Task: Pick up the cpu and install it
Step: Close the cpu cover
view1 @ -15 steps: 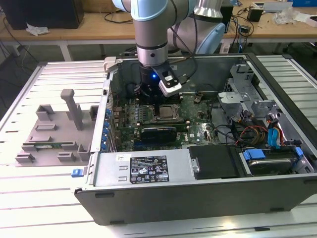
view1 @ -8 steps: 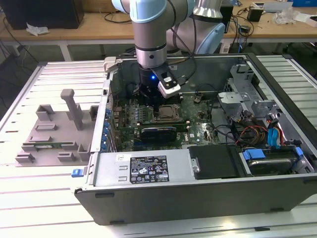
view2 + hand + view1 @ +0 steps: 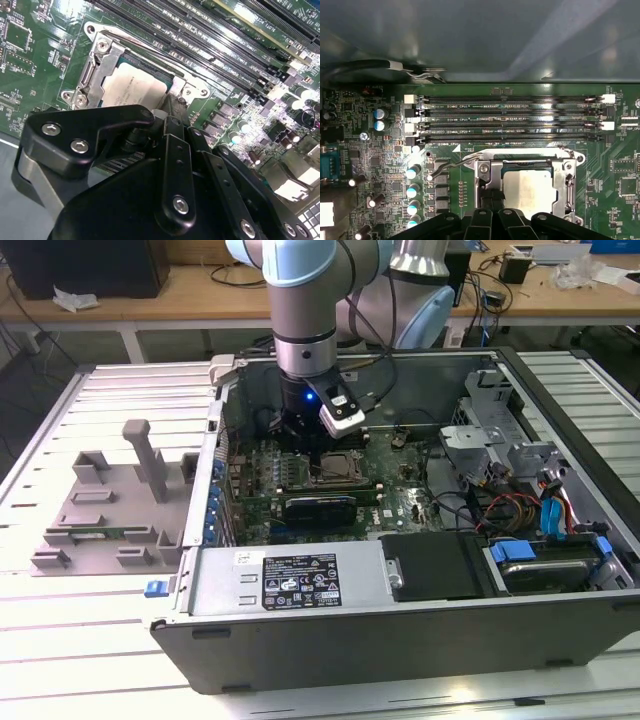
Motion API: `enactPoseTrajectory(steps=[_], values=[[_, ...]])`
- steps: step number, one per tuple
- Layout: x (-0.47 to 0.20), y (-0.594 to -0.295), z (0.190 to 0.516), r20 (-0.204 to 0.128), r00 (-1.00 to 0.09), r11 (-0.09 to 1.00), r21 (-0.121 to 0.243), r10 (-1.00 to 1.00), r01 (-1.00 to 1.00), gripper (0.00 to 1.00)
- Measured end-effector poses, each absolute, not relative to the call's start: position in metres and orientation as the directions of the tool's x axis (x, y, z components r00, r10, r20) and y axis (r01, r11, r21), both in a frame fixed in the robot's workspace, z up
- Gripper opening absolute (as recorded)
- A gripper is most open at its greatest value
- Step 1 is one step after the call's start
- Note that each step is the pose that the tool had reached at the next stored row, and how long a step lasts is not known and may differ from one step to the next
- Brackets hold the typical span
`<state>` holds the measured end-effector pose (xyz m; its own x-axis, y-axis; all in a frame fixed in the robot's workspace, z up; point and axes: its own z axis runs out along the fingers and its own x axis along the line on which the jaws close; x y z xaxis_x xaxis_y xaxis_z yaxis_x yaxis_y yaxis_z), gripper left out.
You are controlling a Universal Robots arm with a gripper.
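Computer case [image 3: 400, 640] open from above. Gripper [image 3: 300, 438] low over motherboard [image 3: 255, 508], at socket frame [image 3: 482, 172] with cpu [image 3: 527, 192] seated inside. Memory slots [image 3: 510, 120] just beside frame, capacitors [image 3: 412, 192] near. Power supply [image 3: 290, 580], drive cage [image 3: 490, 415], cables [image 3: 505, 505] crowd the board's edges.

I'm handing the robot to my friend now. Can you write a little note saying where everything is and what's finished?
Cpu: lies flat inside the socket frame on the motherboard, silver top up, seen in both wrist views.
Pincer: low over the socket, right at the cpu's edge. It is shut, with nothing in it.
Done: the cpu is at the socket.
Left: it is unclear whether the cpu is fully seated, and the pincer is not yet clear of the socket.
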<state>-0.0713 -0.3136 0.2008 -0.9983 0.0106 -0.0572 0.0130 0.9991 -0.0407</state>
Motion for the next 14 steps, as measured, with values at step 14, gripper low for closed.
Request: enactPoseTrajectory(steps=[14], values=[[-0.071, -0.314, 0.216, -0.057, -0.998, 0.999, -0.04, 0.011, 0.013, 0.11]])
